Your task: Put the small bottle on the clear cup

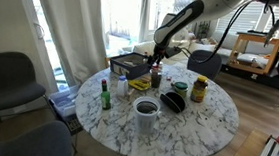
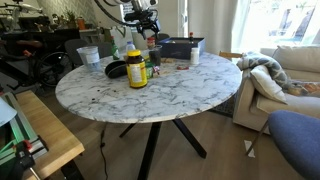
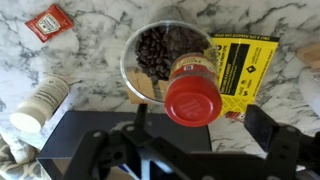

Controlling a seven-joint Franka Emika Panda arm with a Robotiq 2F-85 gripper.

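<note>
In the wrist view the small bottle point(image 3: 192, 95), seen from above by its red cap, stands on the clear cup point(image 3: 150, 50), over the rim nearest the camera. The cup holds dark pieces. My gripper point(image 3: 203, 116) is open, with one finger on each side of the bottle and a visible gap to the right finger. In both exterior views the gripper point(image 1: 157, 61) point(image 2: 150, 30) hangs straight above the cup point(image 1: 156, 79) near the table's far side; the bottle is small but visible there.
A yellow packet point(image 3: 240, 65) lies beside the cup, and a black box point(image 1: 131, 64) is close by. A green bottle point(image 1: 105, 93), a white cup point(image 1: 147, 114), a yellow-lidded jar point(image 1: 199, 90) and a dark object point(image 1: 175, 99) stand on the round marble table point(image 1: 206, 128). A red sachet point(image 3: 48, 22) lies nearby.
</note>
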